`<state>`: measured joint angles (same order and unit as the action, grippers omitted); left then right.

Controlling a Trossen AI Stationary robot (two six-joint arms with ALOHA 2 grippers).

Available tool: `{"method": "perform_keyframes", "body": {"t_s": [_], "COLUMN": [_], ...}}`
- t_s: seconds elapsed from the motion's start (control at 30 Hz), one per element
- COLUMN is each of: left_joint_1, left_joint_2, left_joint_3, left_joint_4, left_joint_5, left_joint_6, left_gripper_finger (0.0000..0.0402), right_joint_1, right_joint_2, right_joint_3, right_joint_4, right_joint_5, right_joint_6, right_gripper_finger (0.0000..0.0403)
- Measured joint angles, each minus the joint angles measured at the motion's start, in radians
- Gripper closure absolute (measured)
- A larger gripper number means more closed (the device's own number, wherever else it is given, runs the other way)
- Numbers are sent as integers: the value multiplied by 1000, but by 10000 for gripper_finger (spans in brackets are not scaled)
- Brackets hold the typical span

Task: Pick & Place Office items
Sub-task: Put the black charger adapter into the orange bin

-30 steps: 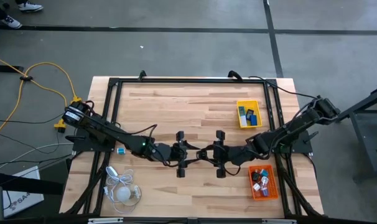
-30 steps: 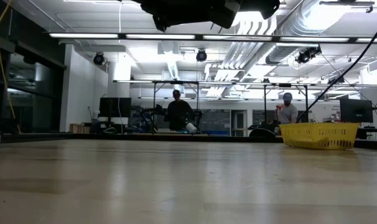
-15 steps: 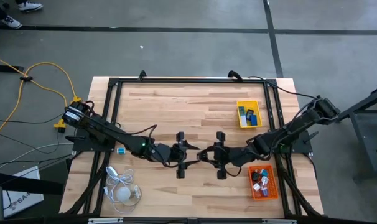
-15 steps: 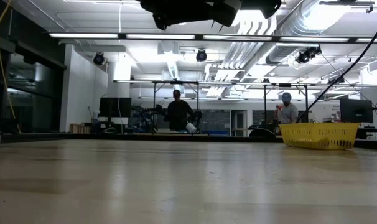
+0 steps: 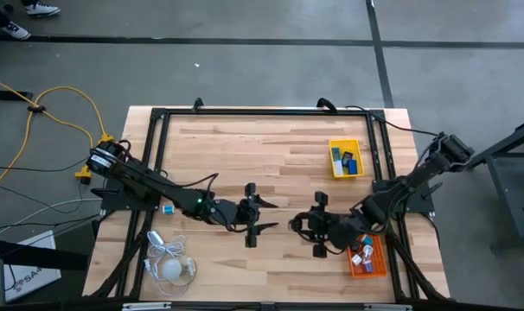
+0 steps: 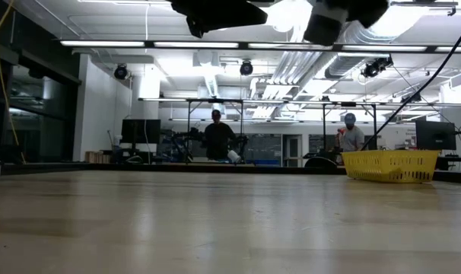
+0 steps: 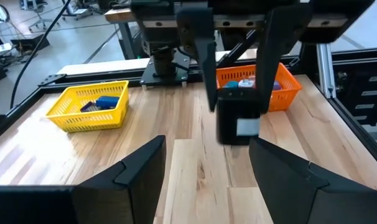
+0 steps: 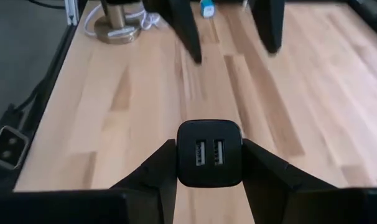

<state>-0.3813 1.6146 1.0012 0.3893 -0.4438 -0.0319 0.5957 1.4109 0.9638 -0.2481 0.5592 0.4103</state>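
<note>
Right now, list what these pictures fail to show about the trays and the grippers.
- Orange tray: in the high view the right arm covers part of it, and its pieces are too small to identify.
- Yellow tray: in the low view its wall hides the contents.
- Right gripper, shut on a black USB charger: only the port face shows.
- Left gripper: open; the right gripper's blurred fingers block the table beyond.

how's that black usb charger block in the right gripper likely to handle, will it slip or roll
The black charger block looks rigid and boxy, so it probably won't flex or roll if set down. Its faces look smooth, so some slipping is possible, though the right gripper has a finger against each of two opposite sides, which should steady it. It is small against the fingers, so likely light.
</note>
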Motion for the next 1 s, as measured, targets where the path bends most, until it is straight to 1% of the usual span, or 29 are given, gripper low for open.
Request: {"method": "perform_keyframes", "body": {"t_s": [0.13,0.3,0.4,0.53,0.63,0.77,0.9,1.0], "left_joint_1": [0,0,0,0,0,0,0,0], "left_joint_2": [0,0,0,0,0,0,0,0], "left_joint_3": [0,0,0,0,0,0,0,0], "left_joint_4": [0,0,0,0,0,0,-1,-1], "left_joint_5": [0,0,0,0,1,1,1,1], "left_joint_6": [0,-2,2,10,12,12,13,18], "left_gripper_finger": [179,179,179,179,179,179,179,179], "right_joint_1": [33,64,76,79,79,79,79,80], "right_joint_2": [-31,-64,-72,-73,-73,-74,-74,-74], "right_joint_3": [0,0,0,0,0,0,4,47], "right_joint_4": [-93,-263,-369,-475,-525,-558,-571,-652], "right_joint_5": [10,-4,-63,-179,-249,-316,-365,-394], "right_joint_6": [113,313,440,577,634,690,720,744], "right_gripper_finger": [269,269,269,269,269,268,268,268]}}
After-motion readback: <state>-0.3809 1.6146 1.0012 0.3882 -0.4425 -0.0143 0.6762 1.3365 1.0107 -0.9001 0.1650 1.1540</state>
